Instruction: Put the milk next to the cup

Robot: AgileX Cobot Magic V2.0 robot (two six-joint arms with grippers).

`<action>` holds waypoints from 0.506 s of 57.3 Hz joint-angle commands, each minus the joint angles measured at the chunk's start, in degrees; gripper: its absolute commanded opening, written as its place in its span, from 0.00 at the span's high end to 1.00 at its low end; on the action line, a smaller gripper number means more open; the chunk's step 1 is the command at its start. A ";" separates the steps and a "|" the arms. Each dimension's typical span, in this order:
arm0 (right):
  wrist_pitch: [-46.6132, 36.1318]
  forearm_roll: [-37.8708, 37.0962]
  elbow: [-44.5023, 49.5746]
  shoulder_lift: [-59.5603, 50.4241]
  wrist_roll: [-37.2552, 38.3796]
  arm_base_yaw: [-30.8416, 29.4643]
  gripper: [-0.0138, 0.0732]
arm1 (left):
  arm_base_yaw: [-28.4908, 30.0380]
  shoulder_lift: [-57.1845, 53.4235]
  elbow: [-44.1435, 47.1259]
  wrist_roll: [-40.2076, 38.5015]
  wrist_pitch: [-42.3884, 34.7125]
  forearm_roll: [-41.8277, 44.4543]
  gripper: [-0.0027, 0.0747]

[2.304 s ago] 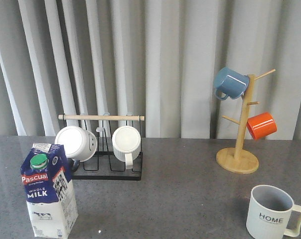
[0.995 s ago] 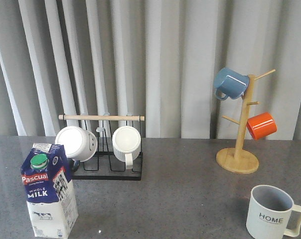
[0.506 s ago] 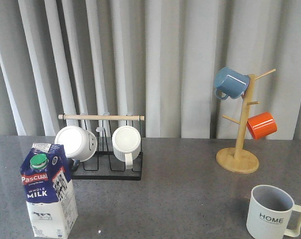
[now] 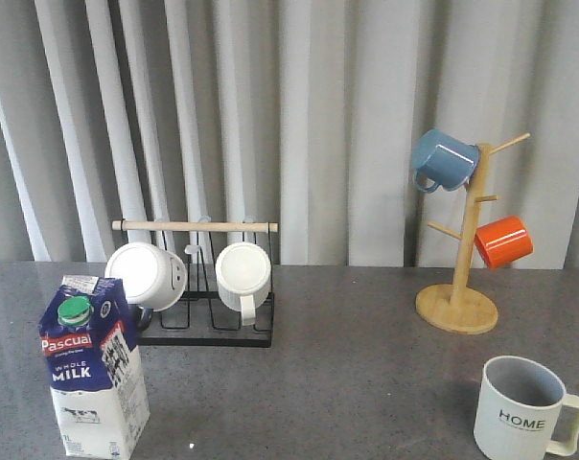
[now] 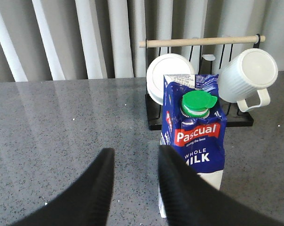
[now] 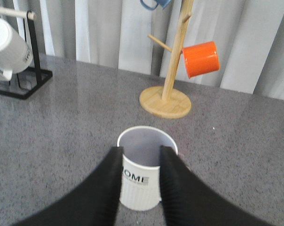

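Milk [image 4: 94,368] stands upright at the near left of the table [image 4: 347,383], green cap on top, its label facing you. Just behind it sits a black rack [image 4: 208,326] with a wooden bar, holding two white mugs [image 4: 243,271]. Well apart, at the near right, stands the cup [image 4: 524,406], lettered HOME, handle turned right. Behind the cup a wooden mug tree [image 4: 459,259] carries a blue mug [image 4: 441,159] and an orange mug [image 4: 503,241].

In the left wrist view, the left gripper [image 5: 135,181] hangs well short of the carton, jaws apart and holding nothing; the carton lies a little off their centre line. In the right wrist view, the right gripper [image 6: 139,181] has its jaws apart with the cup seen between them; they do not touch it.

Progress, as judged: nothing is done yet. Grasp, carry across and set-down beside the cup all remain.
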 commanded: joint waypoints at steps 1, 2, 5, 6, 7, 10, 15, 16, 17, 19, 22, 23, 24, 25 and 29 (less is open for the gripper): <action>-2.28 -0.98 -1.95 0.11 -0.33 0.05 0.38 | -0.13 0.40 -2.15 -0.26 -4.70 -0.46 0.40; -2.07 -0.98 -1.95 0.11 -0.33 0.05 0.36 | -0.13 0.55 -2.15 -0.26 -4.92 -0.46 0.35; -1.94 -0.87 -1.95 0.11 -0.18 0.05 0.28 | -0.13 1.11 -2.15 -0.26 -5.42 -0.46 0.25; -1.94 -0.79 -1.95 0.11 -0.04 0.05 0.27 | -0.13 1.18 -2.15 -0.26 -5.41 -0.46 0.22; -1.94 -0.74 -1.95 0.11 -0.04 0.05 0.25 | -0.13 1.18 -2.15 -0.26 -5.35 -0.46 0.20; -2.43 -0.74 -1.95 0.11 -0.04 0.05 0.21 | -0.13 1.29 -2.15 -0.26 -4.79 -0.46 0.13; -4.10 -0.74 -1.95 0.11 -0.10 0.05 0.20 | -0.13 1.24 -2.15 -0.26 -4.39 -0.46 0.09; -4.67 -0.67 -1.95 0.11 -0.10 0.05 0.20 | -0.13 1.24 -2.15 -0.26 -4.39 -0.46 0.09; -5.03 -0.62 -1.95 0.11 -0.10 0.05 0.20 | -0.13 1.24 -2.15 -0.26 -4.39 -0.46 0.09; -5.33 -0.43 -1.95 0.11 -0.10 0.05 0.20 | -0.13 1.24 -2.15 -0.26 -4.39 -0.46 0.09; -5.21 -0.43 -1.95 0.11 -0.10 0.05 0.20 | -0.13 1.24 -2.15 -0.26 -4.39 -0.46 0.09; -5.21 -0.43 -1.95 0.11 -0.10 0.00 0.20 | -0.13 1.24 -2.15 -0.26 -4.39 -0.46 0.10; -5.21 -0.48 -1.95 0.11 -0.10 0.00 0.20 | -0.13 1.24 -2.15 -0.26 -4.39 -0.46 0.10; -5.07 -0.49 -1.95 0.11 -0.04 0.00 0.20 | -0.13 1.24 -2.15 -0.26 -4.39 -0.46 0.10; -5.01 -0.49 -1.95 1.15 -0.04 0.00 0.20 | -0.13 1.24 -2.15 -0.26 -4.39 -0.46 0.13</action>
